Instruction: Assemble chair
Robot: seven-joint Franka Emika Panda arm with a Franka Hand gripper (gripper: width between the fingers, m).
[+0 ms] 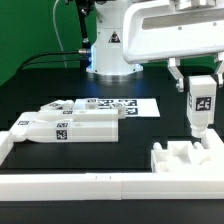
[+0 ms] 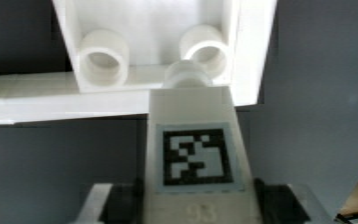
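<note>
- One bar (image 1: 200, 124), white and upright, grasped near its top end by the gripper (image 1: 200, 84).
- Fingers (image 2: 110, 205) clenched on two opposite sides of the bar, jaws part-way apart with the bar filling the gap.
- Square black-and-white tag (image 1: 201, 101) on the bar's face, just under the grip, turned toward the exterior camera.
- Straight above the slab (image 1: 172, 160), bar's lower end close over its top; cannot tell whether touching.
- Two round holes (image 2: 105, 58) in the slab, seen in the wrist view; bar's tip close by one of them.
- Slab itself white and blocky, flat on the dark table (image 1: 40, 85), with raised blocks and notches along its upper face.
- Several more white parts (image 1: 72, 122), tagged, lying together well apart from the slab, toward the exterior view's left.
- Marker board (image 1: 125, 103) flat on the table, behind those parts, farther back than the slab and to its left in the exterior view.
- Long white rail (image 1: 90, 184) just beside the slab, along its near edge.
</note>
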